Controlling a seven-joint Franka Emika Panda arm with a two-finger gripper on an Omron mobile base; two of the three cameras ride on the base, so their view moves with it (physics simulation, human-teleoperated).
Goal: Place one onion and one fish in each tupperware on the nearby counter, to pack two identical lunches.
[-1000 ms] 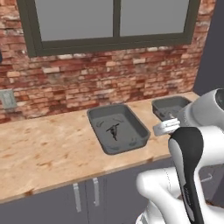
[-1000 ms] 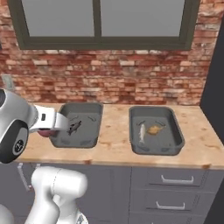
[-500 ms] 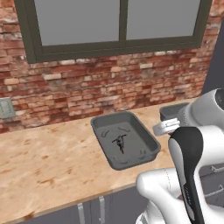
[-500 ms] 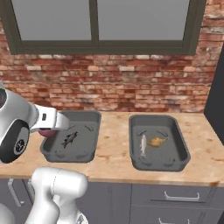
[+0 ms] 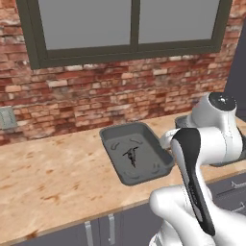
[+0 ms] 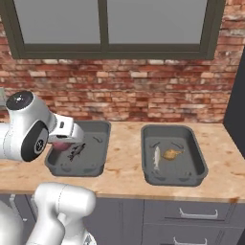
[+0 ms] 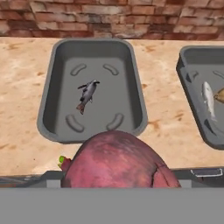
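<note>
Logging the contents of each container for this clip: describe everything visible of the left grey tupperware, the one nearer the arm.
The left tupperware is a dark grey, matte, plastic-looking rectangular tray with rounded corners, sloped walls and four short raised ribs on its floor. It sits flat and lidless on the counter, apart from the right tupperware. One small dark fish lies near its middle. A reddish-purple onion held in the end effector shows just before its near rim.

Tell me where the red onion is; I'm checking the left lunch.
In the hand view, the red onion sits in the gripper, at the near edge of the left tupperware holding a fish.
</note>
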